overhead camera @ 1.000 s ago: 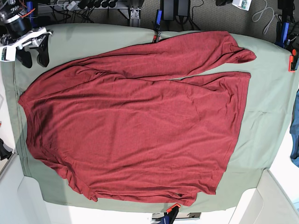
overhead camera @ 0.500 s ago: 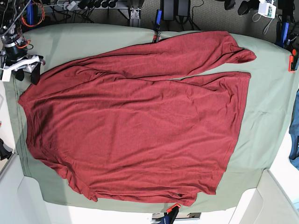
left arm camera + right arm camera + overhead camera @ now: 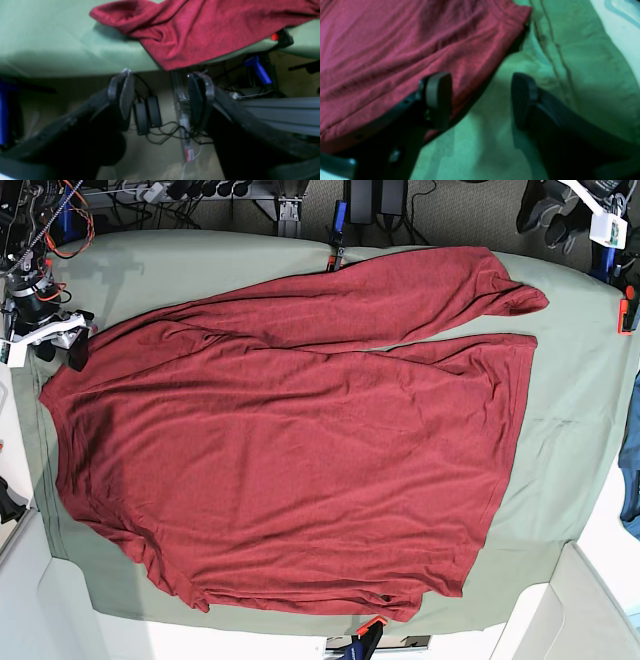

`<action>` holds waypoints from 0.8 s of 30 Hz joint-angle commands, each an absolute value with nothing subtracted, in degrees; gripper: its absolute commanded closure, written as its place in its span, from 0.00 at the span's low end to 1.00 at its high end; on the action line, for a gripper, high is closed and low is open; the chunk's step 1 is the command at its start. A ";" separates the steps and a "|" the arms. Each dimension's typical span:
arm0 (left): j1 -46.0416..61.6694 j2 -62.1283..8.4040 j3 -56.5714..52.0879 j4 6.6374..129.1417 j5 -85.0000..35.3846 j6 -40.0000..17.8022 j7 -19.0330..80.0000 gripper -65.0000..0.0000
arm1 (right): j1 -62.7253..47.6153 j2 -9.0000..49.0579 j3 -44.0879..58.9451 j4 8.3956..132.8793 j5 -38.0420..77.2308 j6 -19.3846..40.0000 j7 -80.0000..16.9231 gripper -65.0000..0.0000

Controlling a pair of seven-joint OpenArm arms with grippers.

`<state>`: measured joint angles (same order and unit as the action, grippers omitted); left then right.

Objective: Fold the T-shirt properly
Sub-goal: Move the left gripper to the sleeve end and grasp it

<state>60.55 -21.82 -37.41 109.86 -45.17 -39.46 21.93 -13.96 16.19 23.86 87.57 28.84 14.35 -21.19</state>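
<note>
At the upper left of the base view, the right gripper has dropped from above the bare cloth to the very edge of the large maroon knit T-shirt. In the right wrist view its fingers are spread wide and grasp nothing, one over the shirt's hemmed edge and the other over the sage-green cloth just beside it. That reads as a line-up for pinching this edge, so the fold itself looks not yet begun.

The T-shirt lies spread over most of the cloth-covered surface, one sleeve stretching toward the upper right of the frame and bunched at its end.

At the upper right of the base view, the left gripper has come into sight beyond the surface's far edge. In the left wrist view its fingers are released and empty, hanging over floor and cables, with the sleeve's tip above them in the frame.

Around the edges sit blue-handled clamps, an orange-tipped clamp at the bottom and a blue fabric scrap at the right edge. Nothing lies on the shirt, though the clamp beside the sleeve could snag a lifted edge.
</note>
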 commanded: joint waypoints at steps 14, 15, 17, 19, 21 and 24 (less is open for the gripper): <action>49.10 -32.77 -37.56 100.82 -42.68 -39.86 21.78 0.32 | -13.52 16.99 24.14 88.36 27.18 14.92 -19.99 0.42; 48.53 -32.88 -37.45 99.70 -43.94 -39.88 22.72 0.32 | -13.52 16.99 24.14 88.36 27.18 14.92 -19.99 0.42; 47.66 -32.82 -37.34 98.26 -47.00 -40.00 24.40 0.32 | -13.54 16.99 24.14 88.36 27.16 14.92 -19.99 0.42; 47.03 -32.80 -36.95 97.58 -48.66 -40.00 24.69 0.32 | -13.54 16.99 24.14 88.38 27.18 14.92 -19.99 0.42; 46.44 -32.62 -36.29 97.41 -49.08 -40.00 24.71 0.32 | -13.54 16.99 24.14 88.36 27.18 14.92 -19.99 0.42; 45.63 -32.53 -34.06 97.41 -49.08 -40.00 24.93 0.32 | -13.52 16.99 24.14 88.36 27.20 14.92 -19.97 0.42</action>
